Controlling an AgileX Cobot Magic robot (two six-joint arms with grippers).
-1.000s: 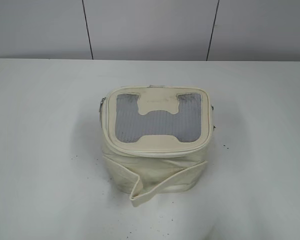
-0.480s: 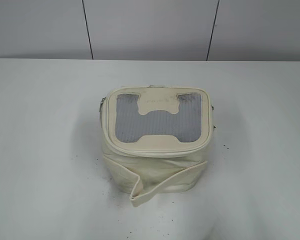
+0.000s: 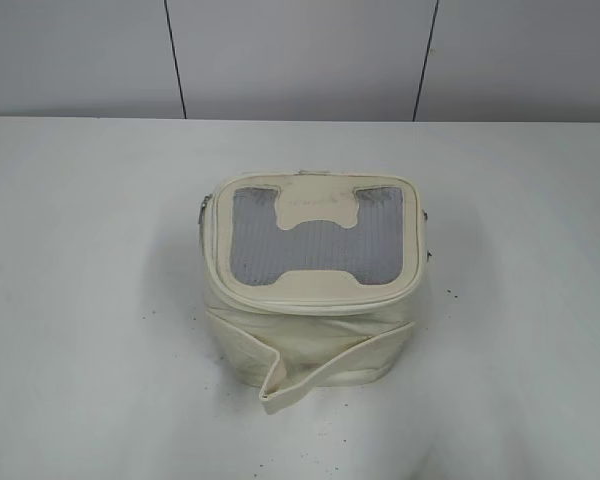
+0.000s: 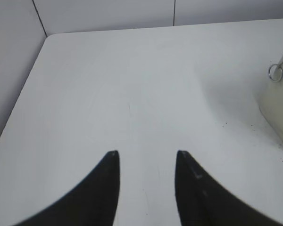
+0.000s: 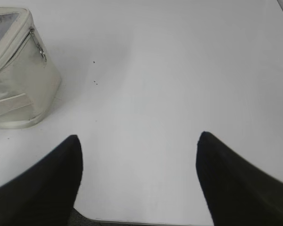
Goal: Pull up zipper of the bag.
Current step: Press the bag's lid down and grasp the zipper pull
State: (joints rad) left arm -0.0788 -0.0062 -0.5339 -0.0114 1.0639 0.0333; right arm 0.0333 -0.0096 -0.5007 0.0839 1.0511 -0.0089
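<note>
Bench (image 3: 90, 300), broad, white and matte, fills every view and ends at pale grey wall panels behind. Near its middle in the exterior view stands the small boxy cream-white fabric bag (image 3: 315, 290), rounded at the corners, its top panel tilted toward the camera with an H-shaped grey mesh window (image 3: 315, 248) cut into by cream patches at top and bottom. A loose cream strap band (image 3: 320, 375) wraps the lower body and folds out at the front. The cream zipper (image 3: 310, 305) runs round the rim of the top panel; one small silver pull with a ring hangs at the bag's left side (image 3: 201, 211), another at the right side (image 3: 430, 252).

The left gripper (image 4: 146, 153) hovers over bare bench, its two dark fingers spread apart and holding nothing, the bag only at the right edge of its view. The right gripper (image 5: 139, 135) is spread wider, also empty, well apart from the bag at its upper left.
</note>
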